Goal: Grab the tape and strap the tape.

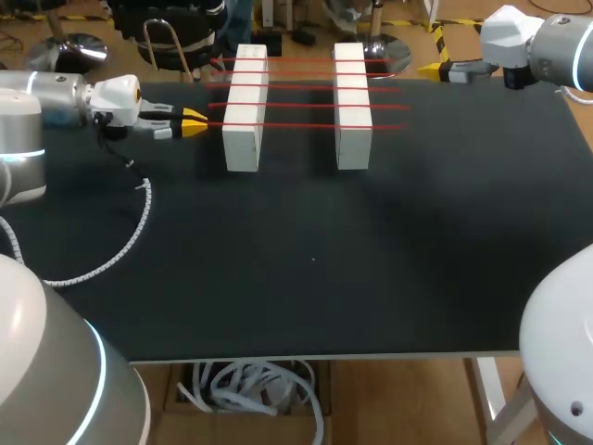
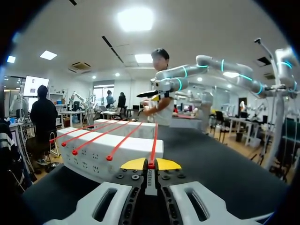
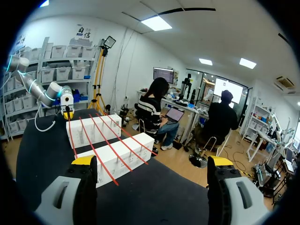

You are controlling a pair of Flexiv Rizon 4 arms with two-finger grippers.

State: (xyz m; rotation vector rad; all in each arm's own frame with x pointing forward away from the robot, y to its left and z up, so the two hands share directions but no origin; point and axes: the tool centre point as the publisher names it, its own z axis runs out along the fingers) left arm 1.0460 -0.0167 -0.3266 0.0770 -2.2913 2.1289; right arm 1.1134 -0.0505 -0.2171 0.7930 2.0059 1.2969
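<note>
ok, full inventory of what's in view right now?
table: 1, black, under everything.
blocks: 2, white, side by side on the table's far half.
tape strands: 5, red, stretched across both blocks.
cable: 1, white, spiral, lying on the table's left side.
left hand: yellow tips, shut on the front strand's end, beside the left block.
right hand: yellow tips, open, holding nothing, at the far right corner.

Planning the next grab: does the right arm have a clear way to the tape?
Likely yes: the right gripper is open, with only bare table between it and the red tape.
</note>
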